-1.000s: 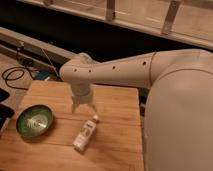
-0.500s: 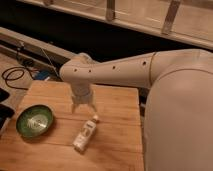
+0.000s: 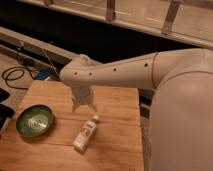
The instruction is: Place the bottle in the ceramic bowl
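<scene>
Diagonally, bottle lying flat, cap toward tool high above.

The gripper hangs well above the wooden table, fingers spread and holding nothing, high above the cap end of the bottle, which lies on its side. The green ceramic bowl sits apart from both, near the table's edge and upright.

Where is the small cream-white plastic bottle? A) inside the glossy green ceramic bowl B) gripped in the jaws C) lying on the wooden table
C: the bottle lies flat on the wooden table, outside the bowl; the gripper hangs high above its cap, jaws open.
</scene>
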`<state>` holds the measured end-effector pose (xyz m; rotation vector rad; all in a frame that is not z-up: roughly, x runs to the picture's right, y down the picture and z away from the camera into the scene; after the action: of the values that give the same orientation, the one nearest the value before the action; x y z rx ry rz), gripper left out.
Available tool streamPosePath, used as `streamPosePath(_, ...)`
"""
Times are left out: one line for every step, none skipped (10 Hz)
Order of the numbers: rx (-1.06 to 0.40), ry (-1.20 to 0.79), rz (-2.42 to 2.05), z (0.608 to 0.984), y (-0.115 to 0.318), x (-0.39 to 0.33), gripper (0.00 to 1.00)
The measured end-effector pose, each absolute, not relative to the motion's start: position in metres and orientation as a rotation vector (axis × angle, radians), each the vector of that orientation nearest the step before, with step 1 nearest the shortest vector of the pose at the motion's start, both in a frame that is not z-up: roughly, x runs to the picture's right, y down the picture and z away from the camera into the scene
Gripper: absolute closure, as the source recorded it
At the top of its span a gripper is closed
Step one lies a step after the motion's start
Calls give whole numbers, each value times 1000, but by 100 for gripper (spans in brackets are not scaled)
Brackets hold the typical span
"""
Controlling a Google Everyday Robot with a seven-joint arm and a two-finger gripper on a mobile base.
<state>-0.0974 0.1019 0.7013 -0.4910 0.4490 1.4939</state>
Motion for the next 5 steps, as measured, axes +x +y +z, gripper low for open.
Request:
streamPosePath(-430, 398, 1519, 703, 104, -91, 35)
streamPosePath(-405, 373, 1527, 706, 105, -90, 35)
streamPosePath(-385, 350, 1529, 707, 107, -91, 35)
streamPosePath(-380, 347, 1531, 708, 108, -89, 35)
streamPosePath(-379, 348, 1533, 708, 107, -88, 35)
